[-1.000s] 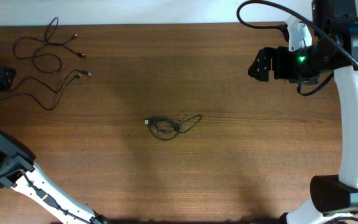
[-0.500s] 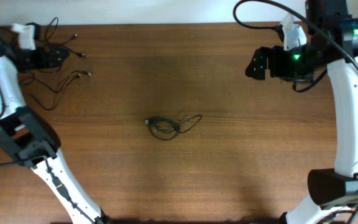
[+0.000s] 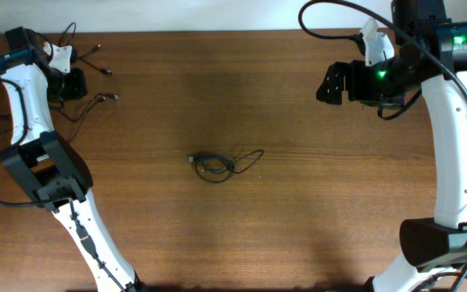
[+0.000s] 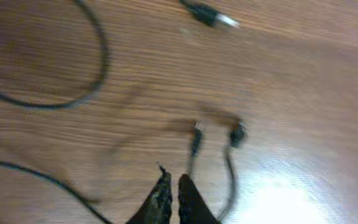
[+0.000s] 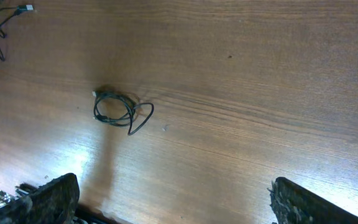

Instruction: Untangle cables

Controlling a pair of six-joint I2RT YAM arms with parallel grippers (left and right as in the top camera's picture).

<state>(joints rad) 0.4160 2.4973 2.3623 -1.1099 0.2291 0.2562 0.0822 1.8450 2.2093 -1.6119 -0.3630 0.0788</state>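
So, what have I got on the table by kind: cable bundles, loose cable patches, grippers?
coiled cable bundle: 1
loose cables: 1 patch, strands too tangled to count
grippers: 2, left gripper and right gripper
Total: 4

Robotics lab: two white robot arms (image 3: 454,154) flank a wooden table (image 3: 298,227).

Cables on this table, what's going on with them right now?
Two robot arms are set to untangle cables. The left hand is above the loose cables at the far left corner of the table. Its fingers are nearly shut beside a thin strand, and whether it grips one isn't clear. The right hand hangs open above the table's right side, holding nothing. A small coiled bundle lies untouched mid-table.
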